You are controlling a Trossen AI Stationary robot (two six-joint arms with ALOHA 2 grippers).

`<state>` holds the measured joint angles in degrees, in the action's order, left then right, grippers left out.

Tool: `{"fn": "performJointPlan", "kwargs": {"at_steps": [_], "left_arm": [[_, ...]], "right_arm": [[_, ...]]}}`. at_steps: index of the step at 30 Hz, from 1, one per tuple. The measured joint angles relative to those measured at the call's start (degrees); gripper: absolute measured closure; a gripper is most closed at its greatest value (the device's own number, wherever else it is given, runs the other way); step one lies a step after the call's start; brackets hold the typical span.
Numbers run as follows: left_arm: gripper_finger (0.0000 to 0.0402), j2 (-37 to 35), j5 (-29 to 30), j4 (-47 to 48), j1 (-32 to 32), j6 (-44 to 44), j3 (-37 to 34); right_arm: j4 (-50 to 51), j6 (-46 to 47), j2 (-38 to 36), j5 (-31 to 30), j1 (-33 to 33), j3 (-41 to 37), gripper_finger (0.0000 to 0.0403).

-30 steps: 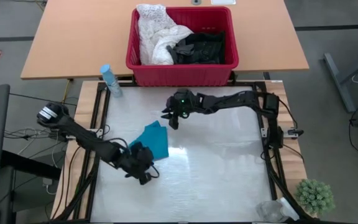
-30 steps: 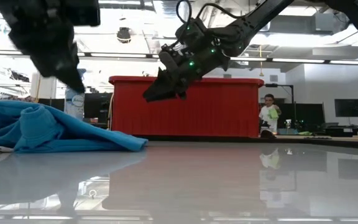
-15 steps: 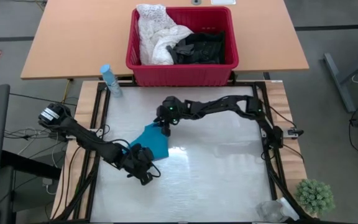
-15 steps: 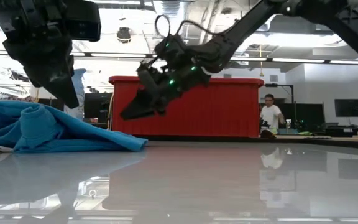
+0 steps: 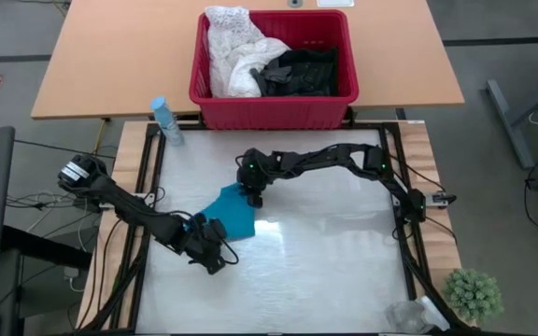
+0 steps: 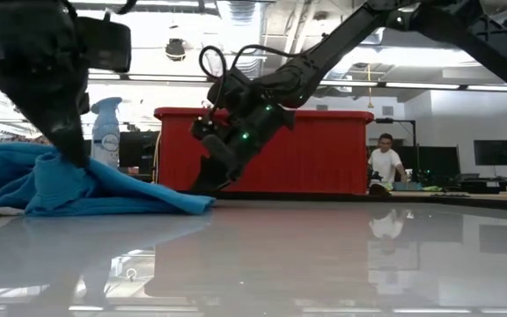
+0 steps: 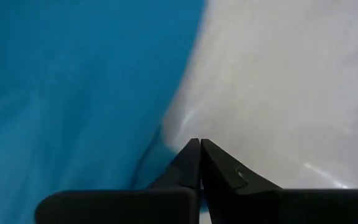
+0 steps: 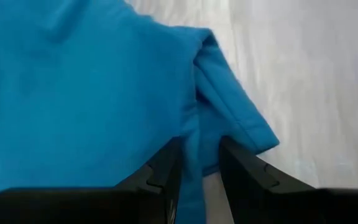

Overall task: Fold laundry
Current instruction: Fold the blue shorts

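A small teal garment [image 5: 232, 213] lies crumpled on the white table, left of the middle [image 6: 104, 189]. My left gripper [image 5: 215, 245] is shut, with its tips down at the garment's near edge [image 7: 199, 144]. My right gripper [image 5: 253, 198] is open and reaches down to the garment's far right corner [image 6: 196, 185], its fingers standing either side of a raised fold [image 8: 197, 146]. White [image 5: 232, 47] and black [image 5: 302, 70] garments lie piled in the red basket [image 5: 274, 107] behind the table. My left gripper's shut fingertips [image 7: 194, 152] come slanting down from the table's left onto the teal garment's near edge [image 7: 166, 140], which lies on the table. Whether a layer is caught between them, I cannot tell. My right gripper's fingers [image 8: 169, 155] slant down from the far right astride a thick fold at the garment's corner [image 8: 194, 134]. The fold fills the gap; the garment lies on the table.
A spray bottle [image 5: 164, 121] stands at the table's far left corner. A small plant [image 5: 474, 294] and a clear bag are at the near right corner. The table's right half is bare white surface [image 5: 344, 252]. A person [image 6: 381, 163] shows in the room beyond.
My right gripper has come down and toward the table's left, tipping steeper, from the air above the table onto the garment's far right corner. My left gripper has tipped down, bringing its shut tips onto the garment's near edge. The garment has kept its place.
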<state>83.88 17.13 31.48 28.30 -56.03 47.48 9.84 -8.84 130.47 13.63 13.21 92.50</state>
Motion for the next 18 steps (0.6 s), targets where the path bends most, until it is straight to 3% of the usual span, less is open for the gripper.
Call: {"fn": "performJointPlan", "kwargs": {"at_steps": [8, 18], "left_arm": [[0.0401, 0.0, 2.4, 10.1, 3.9, -10.7, 0.0], [0.0401, 0.0, 3.7, 17.2, 14.0, -32.2, 0.0]], "right_arm": [[8.6, -3.8, -0.3, 0.2, -1.2, 0.2, 0.0271], [18.4, -10.1, -0.2, 0.7, -4.6, 0.1, 0.0271]]}}
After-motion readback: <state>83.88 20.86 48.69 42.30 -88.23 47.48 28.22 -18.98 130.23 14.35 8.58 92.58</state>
